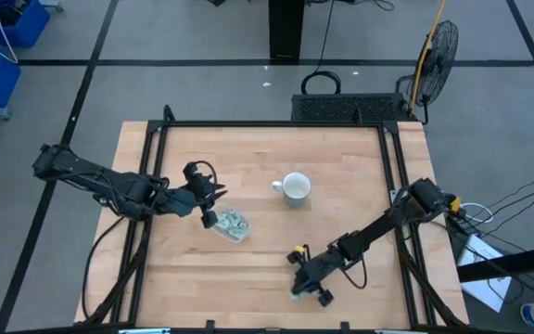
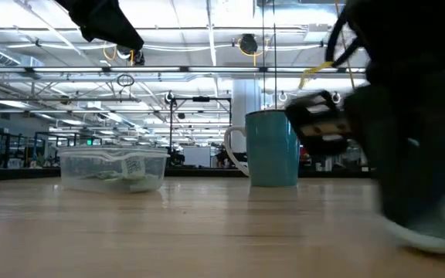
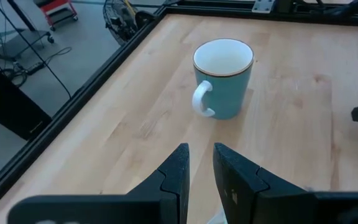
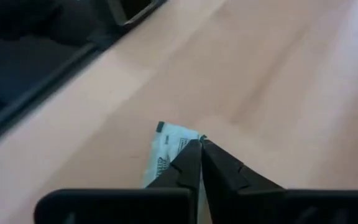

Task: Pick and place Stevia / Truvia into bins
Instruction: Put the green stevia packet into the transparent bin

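Observation:
The clear plastic bin [image 1: 231, 225] sits on the table left of centre and holds several pale green and white packets [image 2: 122, 176]. My left gripper [image 1: 209, 212] hovers well above the bin's left end, its fingers [image 3: 180, 168] a narrow gap apart with nothing between them. My right gripper [image 4: 201, 143] is low near the table's near edge, shut on one packet [image 4: 165, 152]. That packet also shows as a pale patch [image 2: 437, 232] under the gripper in the low view. My right gripper pinches the packet between its two fingertips at one end edge [image 4: 191, 137]. The fingers slant down from above. The rest of the packet spreads flat beyond and below the fingers, close to the table; I cannot tell if it is lifted clear.
A teal mug with a white inside [image 1: 295, 188] stands upright near the table's middle, right of the bin and beyond the right gripper. A black frame rail [image 1: 267, 124] runs around the table. Bare wood lies between the bin and the right gripper.

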Robot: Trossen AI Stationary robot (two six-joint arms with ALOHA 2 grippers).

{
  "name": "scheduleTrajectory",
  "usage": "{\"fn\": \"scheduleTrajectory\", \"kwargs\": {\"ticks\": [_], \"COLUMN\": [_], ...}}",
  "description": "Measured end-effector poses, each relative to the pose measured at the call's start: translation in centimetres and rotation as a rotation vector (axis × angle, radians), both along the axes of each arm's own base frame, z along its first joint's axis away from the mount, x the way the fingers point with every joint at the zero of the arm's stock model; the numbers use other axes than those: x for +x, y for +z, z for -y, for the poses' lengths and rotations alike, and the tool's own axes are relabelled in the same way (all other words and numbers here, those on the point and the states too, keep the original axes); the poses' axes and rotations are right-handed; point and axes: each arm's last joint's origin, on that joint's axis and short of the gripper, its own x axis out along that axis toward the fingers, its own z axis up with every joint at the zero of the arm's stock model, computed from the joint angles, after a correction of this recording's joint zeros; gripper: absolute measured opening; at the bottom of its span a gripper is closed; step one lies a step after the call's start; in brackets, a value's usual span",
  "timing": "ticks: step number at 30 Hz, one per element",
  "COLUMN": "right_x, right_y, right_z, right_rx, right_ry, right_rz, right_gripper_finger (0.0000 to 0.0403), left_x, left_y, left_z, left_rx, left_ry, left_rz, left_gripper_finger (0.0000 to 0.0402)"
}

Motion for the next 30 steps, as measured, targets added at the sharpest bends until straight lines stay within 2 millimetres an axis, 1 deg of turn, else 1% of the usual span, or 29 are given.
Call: {"fn": "scheduleTrajectory", "kwargs": {"ticks": [2, 4, 6, 8, 10, 12, 14, 17, 19, 21, 23, 26, 28, 30], "right_x": [0.5, 1.1, 1.8, 2.6, 3.7, 4.8, 5.9, 7.4, 8.4, 9.7, 11.0, 12.6, 13.5, 13.8], "right_y": [0.8, 1.8, 2.6, 3.4, 4.2, 5.2, 6.1, 6.7, 6.9, 6.3, 5.1, 3.8, 4.0, 4.2], "right_z": [0.8, 1.8, 3.2, 5.0, 6.8, 8.6, 10.5, 13.1, 14.3, 14.8, 14.8, 14.4, 14.0, 13.9], "right_rx": [-0.034, -0.099, -0.188, -0.286, -0.327, -0.294, -0.175, 0.022, 0.088, 0.105, 0.088, -0.021, -0.071, -0.081], "right_ry": [0.003, -0.038, -0.13, -0.254, -0.37, -0.46, -0.546, -0.653, -0.688, -0.689, -0.667, -0.628, -0.598, -0.591], "right_rz": [0.06, 0.146, 0.216, 0.281, 0.379, 0.482, 0.574, 0.653, 0.681, 0.672, 0.632, 0.606, 0.619, 0.595], "right_gripper_finger": [0.0004, 0.0002, 0.0003, 0.0003, 0.0001, 0.0001, 0.0001, 0.0001, 0.0001, 0.0001, 0.0, 0.0, 0.0, 0.0], "left_x": [0.0, -0.1, -0.3, -0.6, -0.9, -1.3, -1.6, -2.0, -2.0, -2.0, -2.0, -1.9, -1.9, -1.9], "left_y": [0.0, 0.2, 0.4, 0.7, 1.1, 1.5, 1.8, 2.1, 2.2, 2.2, 2.1, 2.0, 2.0, 1.9], "left_z": [0.0, 0.0, -0.1, -0.3, -0.6, -0.9, -1.1, -1.4, -1.4, -1.5, -1.6, -1.7, -1.7, -1.7], "left_rx": [0.001, 0.015, 0.04, 0.073, 0.12, 0.189, 0.263, 0.336, 0.36, 0.377, 0.392, 0.403, 0.402, 0.405], "left_ry": [0.001, -0.009, -0.011, 0.026, 0.068, 0.117, 0.165, 0.218, 0.233, 0.235, 0.236, 0.24, 0.242, 0.236], "left_rz": [0.001, 0.0, 0.007, 0.022, 0.04, 0.048, 0.044, 0.04, 0.035, 0.026, 0.014, -0.003, -0.006, -0.017], "left_gripper_finger": [0.0078, 0.0078, 0.0078, 0.0078, 0.0078, 0.0078, 0.0078, 0.0078, 0.0078, 0.0078, 0.0078, 0.0078, 0.0078, 0.0078]}}
